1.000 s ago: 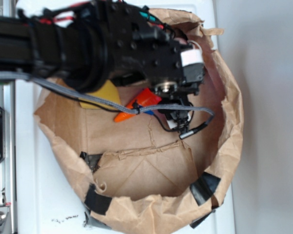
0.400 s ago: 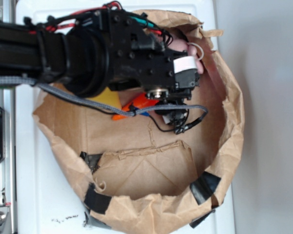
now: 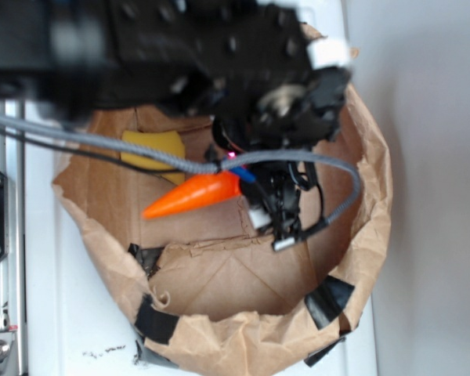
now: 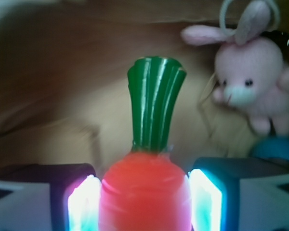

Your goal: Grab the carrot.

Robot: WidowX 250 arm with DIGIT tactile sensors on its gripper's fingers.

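The bright-orange carrot [image 3: 192,196] hangs above the floor of the brown paper bag [image 3: 360,235], its point toward the left, its thick end under the black arm. In the wrist view the carrot [image 4: 144,192] fills the gap between the two lit pads [image 4: 82,204], its dark green stem pointing away from the camera. My gripper [image 4: 143,204] is shut on the carrot's thick end; both pads press its sides. In the exterior view the gripper [image 3: 247,176] is mostly hidden under the wrist.
A yellow wedge sponge [image 3: 153,149] lies at the bag's back left. A pink toy rabbit [image 4: 250,82] sits at the wrist view's upper right, with a blue ball [image 4: 277,147] below it. The bag's crumpled walls ring the space; black tape patches [image 3: 329,301] mark the front rim.
The arm has risen toward the camera and blurred. The carrot, earlier mostly hidden under the wrist on the bag floor, now hangs in the gripper with its point showing to the left.
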